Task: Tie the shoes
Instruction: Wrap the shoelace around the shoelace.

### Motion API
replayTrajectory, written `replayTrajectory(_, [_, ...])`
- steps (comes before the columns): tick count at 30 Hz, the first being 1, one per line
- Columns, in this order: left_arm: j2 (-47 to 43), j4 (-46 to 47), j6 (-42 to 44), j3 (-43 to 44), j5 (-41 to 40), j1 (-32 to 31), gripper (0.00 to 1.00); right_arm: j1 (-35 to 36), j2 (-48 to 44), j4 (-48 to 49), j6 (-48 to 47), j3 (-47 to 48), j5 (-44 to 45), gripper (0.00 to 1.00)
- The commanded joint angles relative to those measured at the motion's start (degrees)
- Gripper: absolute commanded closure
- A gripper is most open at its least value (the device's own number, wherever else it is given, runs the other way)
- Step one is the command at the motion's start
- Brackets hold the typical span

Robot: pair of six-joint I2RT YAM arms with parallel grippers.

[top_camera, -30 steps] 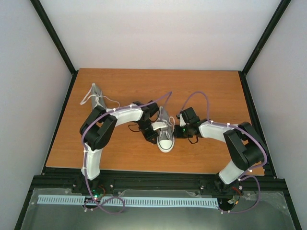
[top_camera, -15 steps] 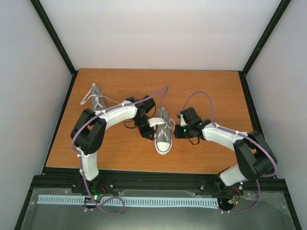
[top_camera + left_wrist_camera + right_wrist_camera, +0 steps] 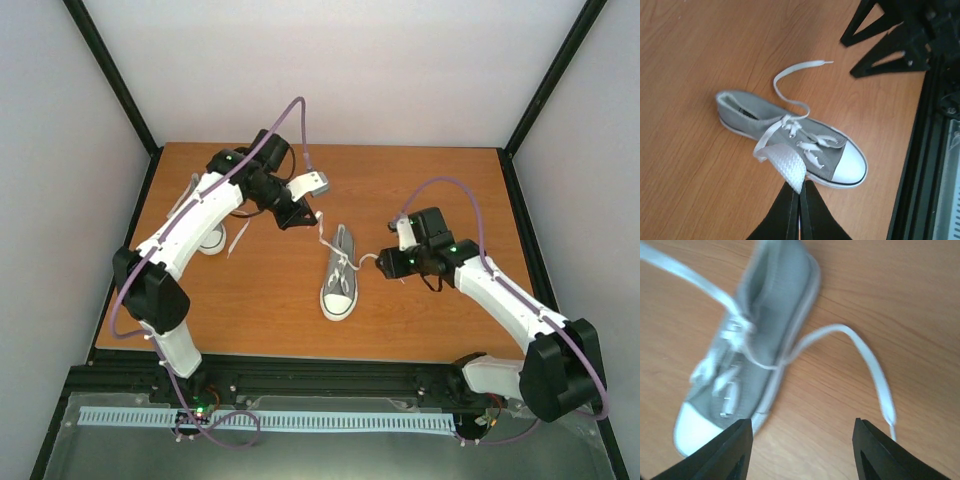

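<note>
One grey shoe (image 3: pixel 339 282) with a white toe cap lies mid-table, toe toward the near edge. My left gripper (image 3: pixel 308 217) hangs above and behind its heel, shut on one white lace (image 3: pixel 788 166) that runs slack up from the eyelets; in the left wrist view the gripper (image 3: pixel 800 194) pinches the lace's flat end. My right gripper (image 3: pixel 386 262) stands open just right of the shoe, nothing between its fingers (image 3: pixel 741 446). The other lace (image 3: pixel 867 362) lies loose on the wood beside the shoe (image 3: pixel 757 335). The second shoe (image 3: pixel 212 240) sits far left, mostly hidden under my left arm.
The wooden table (image 3: pixel 430 190) is boxed in by black frame rails (image 3: pixel 530 240) and pale walls. In the left wrist view the right gripper's black fingers (image 3: pixel 880 37) show at the top right, and the table's near rail (image 3: pixel 925 165) runs down the right side.
My left arm swung up and back toward the far edge, drawing its lace out. My right gripper opened, let go of its lace and rose.
</note>
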Motion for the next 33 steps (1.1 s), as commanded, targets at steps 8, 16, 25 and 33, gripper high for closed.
replayTrajectory(8, [-0.81, -5.5, 1.74, 9.64, 7.97, -0.32, 0.99, 6.19, 5.81, 28.18, -23.75, 2.95, -21.5, 0.36])
replayTrajectory(16, [-0.76, -4.32, 0.93, 9.11, 7.74, -0.3, 0.99, 6.32, 16.29, 34.97, -23.99, 5.04, -23.38, 0.42])
replayTrajectory(25, [-0.32, -4.56, 1.3, 9.57, 7.53, -0.25, 0.99, 6.32, 18.02, 41.03, -20.3, 3.49, -17.64, 0.88])
replayTrajectory(33, [0.19, -4.79, 1.96, 9.09, 8.08, 0.0, 0.99, 6.28, 17.68, 41.39, -19.89, 3.2, -16.41, 0.97])
